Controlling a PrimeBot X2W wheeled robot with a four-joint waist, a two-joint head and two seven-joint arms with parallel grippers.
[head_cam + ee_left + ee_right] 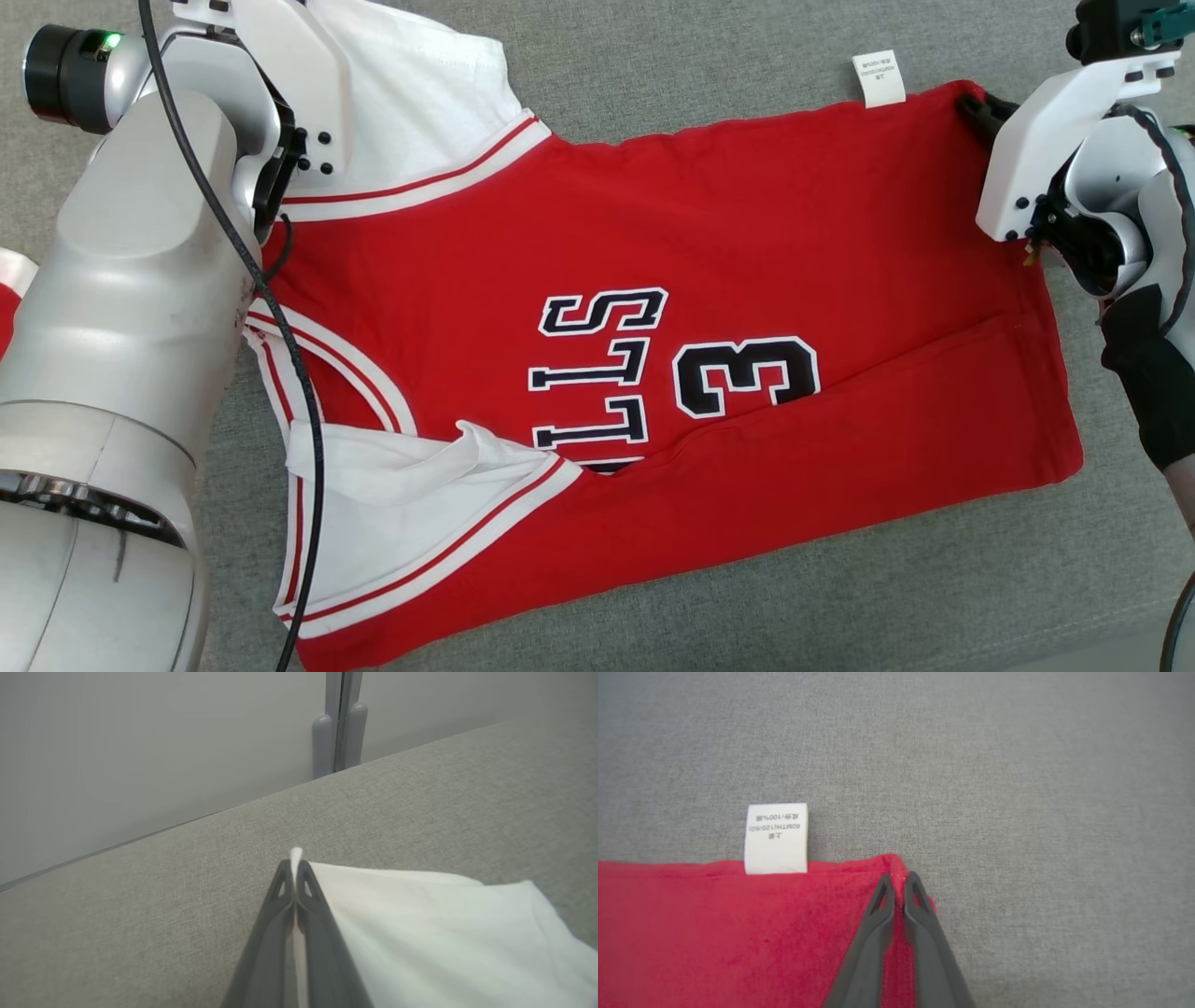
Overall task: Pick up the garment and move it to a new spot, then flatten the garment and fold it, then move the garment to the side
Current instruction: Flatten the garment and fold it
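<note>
A red jersey-style garment (653, 261) with white sleeves, dark lettering and a "3" lies spread across the grey surface, its lower part folded up over the print. My left gripper (294, 863) is shut on the edge of the white sleeve (420, 933) at the garment's far left corner. My right gripper (900, 879) is closing on the red hem corner (738, 933), just right of the white care label (776, 838). In the head view its dark fingertips (980, 107) sit at the garment's far right corner, near the label (878, 77).
The grey fabric surface (709, 56) extends around the garment on all sides. Its back edge meets a pale wall with a grey post (340, 728). A scrap of red and white cloth (9, 289) peeks in at the head view's left edge.
</note>
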